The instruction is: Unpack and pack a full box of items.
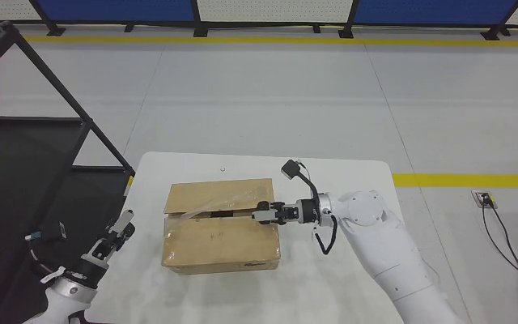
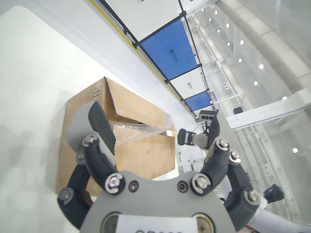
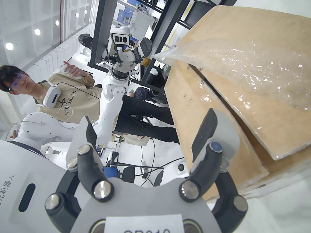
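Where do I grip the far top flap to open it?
Take the far flap by its free edge at the seam, coming from the right end of the box, beside the open right hand. That edge is lifted above the near flap, leaving a gap for a finger; plastic film over it may slip.

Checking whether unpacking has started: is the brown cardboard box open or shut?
Partly open: the brown cardboard box has top flaps lying nearly flat, a dark gap between them, and crinkled clear plastic film poking out.
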